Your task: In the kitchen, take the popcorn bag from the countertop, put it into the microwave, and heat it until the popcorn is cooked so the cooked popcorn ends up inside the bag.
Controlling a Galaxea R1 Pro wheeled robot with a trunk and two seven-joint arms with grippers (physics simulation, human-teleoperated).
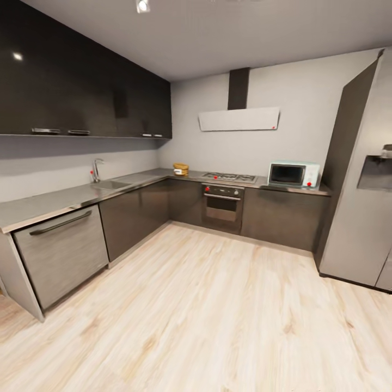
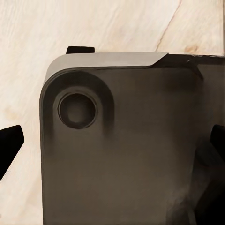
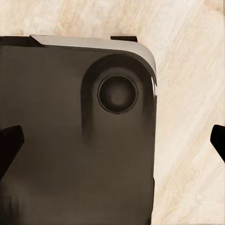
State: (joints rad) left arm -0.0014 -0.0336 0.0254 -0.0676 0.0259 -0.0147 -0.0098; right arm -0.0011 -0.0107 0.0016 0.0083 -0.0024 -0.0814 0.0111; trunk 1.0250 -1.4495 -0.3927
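I see the popcorn bag [image 1: 181,169] at the countertop's [image 1: 65,199] back corner; it looks light and soft, so I'd pinch its rolled rim. Both grippers' jaws are spread wide, holding nothing.

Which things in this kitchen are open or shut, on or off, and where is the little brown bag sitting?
Pale mint-blue microwave: dark glass door shut, standing on the countertop by the tall fridge.
Small tan-brown popcorn bag: upright on the grey steel countertop, in the corner left of the hob.
Steel oven: door shut.
Grey dishwasher with bar handle: shut.
Curved tap: no water seen running.
Dark glossy upper cabinets: doors shut.
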